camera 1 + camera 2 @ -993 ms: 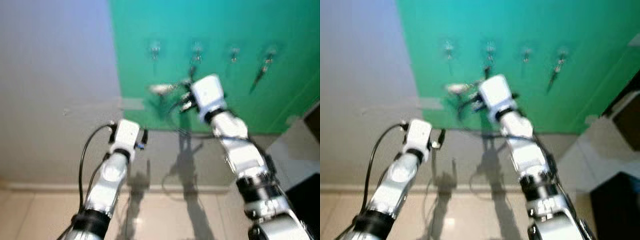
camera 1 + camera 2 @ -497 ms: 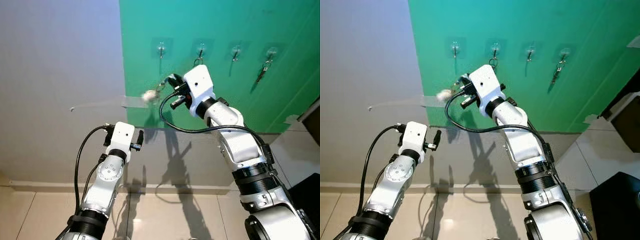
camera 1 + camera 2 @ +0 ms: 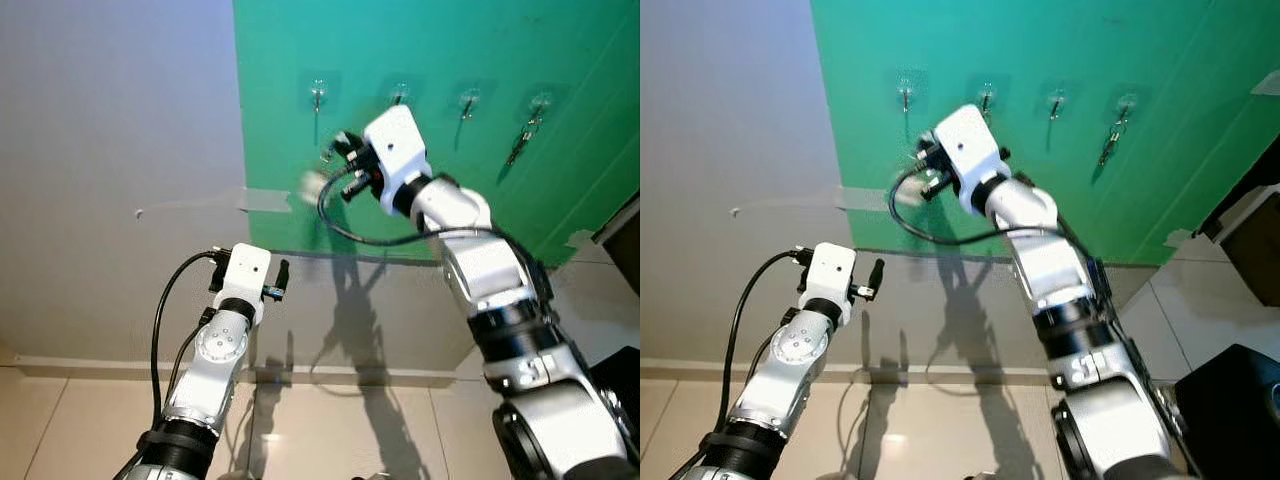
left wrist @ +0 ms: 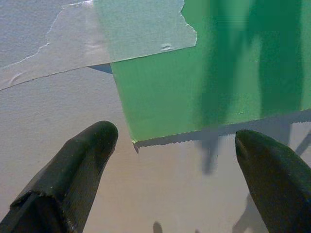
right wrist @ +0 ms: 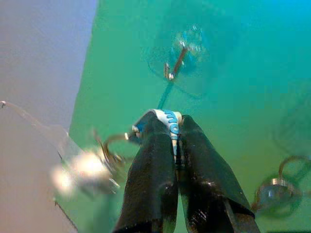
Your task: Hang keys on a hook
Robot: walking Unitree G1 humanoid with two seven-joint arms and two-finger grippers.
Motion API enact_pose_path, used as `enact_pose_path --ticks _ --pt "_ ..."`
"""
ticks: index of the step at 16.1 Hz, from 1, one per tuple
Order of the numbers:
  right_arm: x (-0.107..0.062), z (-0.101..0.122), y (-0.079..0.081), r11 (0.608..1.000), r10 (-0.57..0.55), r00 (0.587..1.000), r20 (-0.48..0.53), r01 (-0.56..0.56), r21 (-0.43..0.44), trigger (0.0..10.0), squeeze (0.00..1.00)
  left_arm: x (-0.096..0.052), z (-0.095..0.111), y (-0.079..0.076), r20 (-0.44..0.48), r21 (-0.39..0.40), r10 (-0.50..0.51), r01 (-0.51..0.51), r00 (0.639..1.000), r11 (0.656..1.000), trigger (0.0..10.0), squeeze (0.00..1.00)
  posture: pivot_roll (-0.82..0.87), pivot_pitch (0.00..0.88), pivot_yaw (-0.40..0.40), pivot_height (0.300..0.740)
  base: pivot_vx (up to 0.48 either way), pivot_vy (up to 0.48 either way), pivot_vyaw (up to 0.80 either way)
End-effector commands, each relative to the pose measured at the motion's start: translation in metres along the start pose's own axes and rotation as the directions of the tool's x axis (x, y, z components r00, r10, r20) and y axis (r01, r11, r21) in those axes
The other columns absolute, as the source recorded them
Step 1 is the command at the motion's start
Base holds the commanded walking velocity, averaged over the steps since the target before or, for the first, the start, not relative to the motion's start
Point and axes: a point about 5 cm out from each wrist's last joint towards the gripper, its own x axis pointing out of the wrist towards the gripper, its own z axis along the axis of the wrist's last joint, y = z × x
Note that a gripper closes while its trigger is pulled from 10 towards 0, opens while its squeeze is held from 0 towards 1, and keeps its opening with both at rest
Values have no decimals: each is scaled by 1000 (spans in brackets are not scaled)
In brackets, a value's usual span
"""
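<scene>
Four clear hooks sit in a row on a green wall sheet [image 3: 450,200]. My right gripper [image 3: 340,152] is raised just below and to the right of the leftmost hook [image 3: 318,93]. It is shut on the white and blue tag [image 5: 167,117] of a key bunch. A ring [image 5: 110,145] and a blurred pale key [image 5: 81,167] dangle from the tag. In the right wrist view the empty hook [image 5: 176,63] is a short way beyond the fingertips. My left gripper [image 4: 175,141] is open, lower down, facing the sheet's bottom left corner.
A key [image 3: 520,146] hangs from the far right hook [image 3: 541,102]. The second hook [image 3: 400,93] carries a ring. Clear tape [image 3: 262,200] holds the sheet's left edge to the grey wall. A dark cabinet [image 3: 625,225] stands at the right, above a tiled floor.
My right gripper has risen and moved closer to the leftmost hook, and the dangling keys swing beneath it. The left arm has stayed put.
</scene>
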Motion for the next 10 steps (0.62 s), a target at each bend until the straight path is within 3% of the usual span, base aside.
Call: enact_pose_path --ticks 1,5,10 --pt "2 6 -7 999 10 1000 6 -10 -39 10000 0 -1 3 -2 16 4 5 -5 1000 1000 10000 0 71 0 -95 740 0 0 0" --pt "12 18 -20 997 15 1000 16 -13 -77 10000 0 0 3 -1 18 1 15 -15 1000 1000 10000 0 75 0 -104 740 0 0 0" --pt "23 32 -24 993 49 998 42 -44 -113 10000 0 0 4 0 21 1 23 -23 1000 1000 10000 0 85 0 -112 740 0 0 0"
